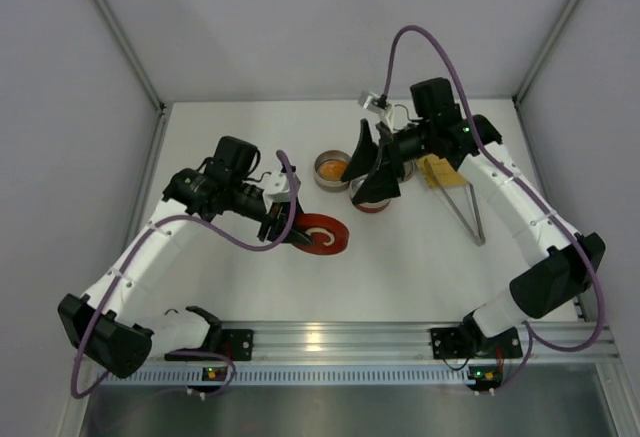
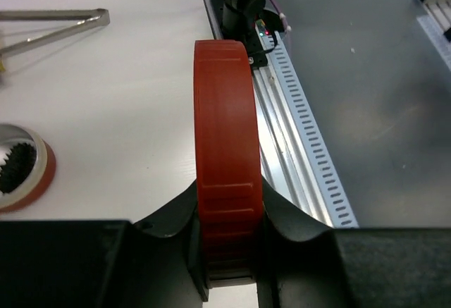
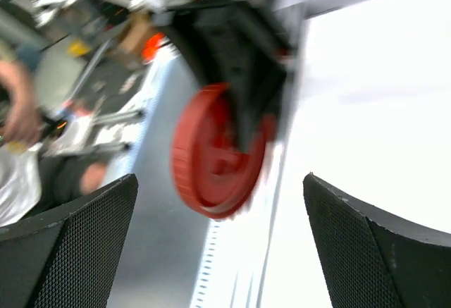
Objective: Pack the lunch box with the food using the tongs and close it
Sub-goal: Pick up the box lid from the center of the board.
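One red lid (image 2: 224,146) is clamped on edge in the left gripper (image 2: 227,216). The red-banded tin (image 2: 44,177) is placed to that gripper's right, beneath the wide-spread jaws of the right gripper (image 1: 372,169).

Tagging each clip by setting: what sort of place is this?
Probably a robotics lab test cell: a white table boxed in by plain grey panels, a left arm and right arm bolted to an aluminium rail, and workshop clutter beyond.
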{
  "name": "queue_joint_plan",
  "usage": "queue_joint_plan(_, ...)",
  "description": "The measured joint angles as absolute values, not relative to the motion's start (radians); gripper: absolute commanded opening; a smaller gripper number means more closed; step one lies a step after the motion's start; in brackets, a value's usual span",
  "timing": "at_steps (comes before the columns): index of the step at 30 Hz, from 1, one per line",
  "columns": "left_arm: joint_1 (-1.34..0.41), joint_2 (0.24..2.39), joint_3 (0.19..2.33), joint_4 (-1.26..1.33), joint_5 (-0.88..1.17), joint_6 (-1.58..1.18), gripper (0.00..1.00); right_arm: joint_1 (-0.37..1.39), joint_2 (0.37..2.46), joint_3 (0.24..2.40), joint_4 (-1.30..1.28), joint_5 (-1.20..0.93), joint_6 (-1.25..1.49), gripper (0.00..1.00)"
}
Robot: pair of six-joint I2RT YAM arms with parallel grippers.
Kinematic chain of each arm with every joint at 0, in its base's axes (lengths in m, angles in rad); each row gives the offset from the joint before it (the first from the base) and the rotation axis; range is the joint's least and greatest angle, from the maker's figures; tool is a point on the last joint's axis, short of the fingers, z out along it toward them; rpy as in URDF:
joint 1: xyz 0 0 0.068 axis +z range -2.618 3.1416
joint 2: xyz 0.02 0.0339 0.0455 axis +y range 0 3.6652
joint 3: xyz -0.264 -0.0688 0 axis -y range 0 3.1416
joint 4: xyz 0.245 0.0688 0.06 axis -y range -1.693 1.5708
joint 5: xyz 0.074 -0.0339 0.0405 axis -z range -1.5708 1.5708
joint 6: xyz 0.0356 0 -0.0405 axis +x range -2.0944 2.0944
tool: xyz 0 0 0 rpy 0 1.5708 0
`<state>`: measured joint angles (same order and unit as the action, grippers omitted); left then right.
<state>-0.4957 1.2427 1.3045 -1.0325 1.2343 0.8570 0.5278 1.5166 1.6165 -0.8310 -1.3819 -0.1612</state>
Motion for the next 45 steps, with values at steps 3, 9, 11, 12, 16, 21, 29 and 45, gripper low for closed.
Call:
queue_joint_plan(3,-0.487,1.193,1.23,-0.888,1.195,0.638,0.0,0.428,1.499,1.611,-0.79,-1.304,-0.154,0.99)
queue_joint_plan(9,-0.403,1.172,1.092,-0.566,1.096,0.148,0.0,0.388,1.332,1.536,-0.766,-1.083,-0.193,0.99)
queue_joint_plan(11,-0.377,1.182,1.053,-0.481,1.073,0.027,0.0,0.394,1.25,1.495,-0.739,-1.037,-0.195,0.99)
queue_joint_plan(12,-0.367,1.185,1.032,-0.434,1.065,-0.029,0.0,0.397,1.21,1.472,-0.731,-1.019,-0.197,0.97)
queue_joint_plan(16,-0.354,1.209,0.986,-0.309,1.055,-0.192,0.0,0.434,1.11,1.413,-0.716,-0.994,-0.228,0.9)
queue_joint_plan(21,-0.355,1.262,0.986,-0.215,1.043,-0.285,0.0,0.552,1.132,1.384,-0.726,-0.926,-0.333,0.89)
queue_joint_plan(29,-0.355,1.286,0.986,-0.185,1.007,-0.311,0.0,0.701,1.196,1.345,-0.721,-0.698,-0.464,0.88)
queue_joint_plan(45,-0.373,1.277,0.986,-0.194,0.951,-0.274,0.0,0.86,1.334,1.335,-0.625,-0.384,-0.518,0.89)
